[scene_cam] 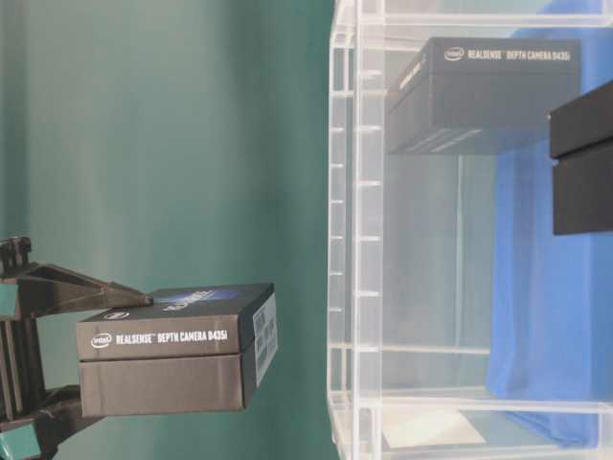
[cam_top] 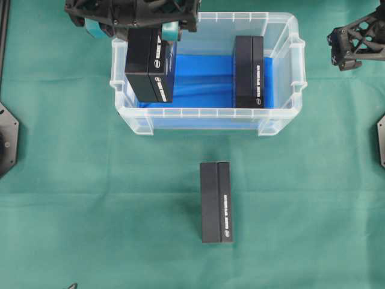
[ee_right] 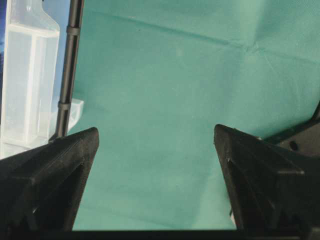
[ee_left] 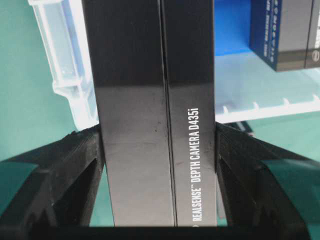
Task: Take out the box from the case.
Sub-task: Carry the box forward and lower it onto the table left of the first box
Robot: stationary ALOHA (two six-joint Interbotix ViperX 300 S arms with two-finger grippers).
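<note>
A black box (cam_top: pixel 150 66) with white "RealSense Depth Camera" lettering is clamped between the fingers of my left gripper (cam_top: pixel 147 30), raised over the left end of the case (cam_top: pixel 204 111). From table level this box (scene_cam: pixel 172 350) hangs clear outside the case rim (scene_cam: pixel 343 240). In the left wrist view the left gripper (ee_left: pixel 157 129) presses both long sides of the box (ee_left: pixel 150 100). A second black box (cam_top: pixel 248 71) stands inside the case on the blue cloth (cam_top: pixel 201 78). My right gripper (cam_top: pixel 352 42) (ee_right: pixel 155 130) is open and empty over the green mat, right of the case.
A third black box (cam_top: pixel 216 201) lies on the green mat in front of the case. Black fixtures sit at the left edge (cam_top: pixel 7 138) and right edge (cam_top: pixel 381 141) of the table. The case corner (ee_right: pixel 27 85) shows in the right wrist view.
</note>
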